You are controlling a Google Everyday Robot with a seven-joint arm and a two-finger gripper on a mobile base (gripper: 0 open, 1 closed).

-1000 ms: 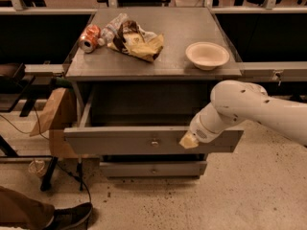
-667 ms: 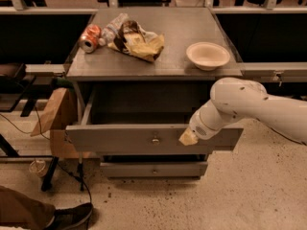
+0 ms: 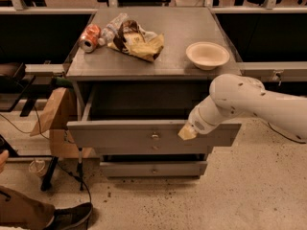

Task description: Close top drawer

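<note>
The top drawer [image 3: 120,134] is a wide grey drawer standing pulled out from the cabinet, with a small metal knob [image 3: 155,136] at the centre of its long front panel. My white arm reaches in from the right. My gripper [image 3: 187,132] is at the drawer's front panel, to the right of the knob, and seems to rest against it. Only its pale tip shows.
On the cabinet top [image 3: 177,66] lie an orange can [image 3: 89,37], a plastic bottle [image 3: 112,28], a chip bag [image 3: 136,43] and a white bowl [image 3: 207,54]. Two narrower drawer fronts [image 3: 153,168] sit below. A brown paper bag [image 3: 53,114] and a person's shoe [image 3: 69,216] are at the left.
The gripper has stayed at the drawer's front panel and shifted slightly toward the cabinet. The drawer front looks a little closer to the cabinet.
</note>
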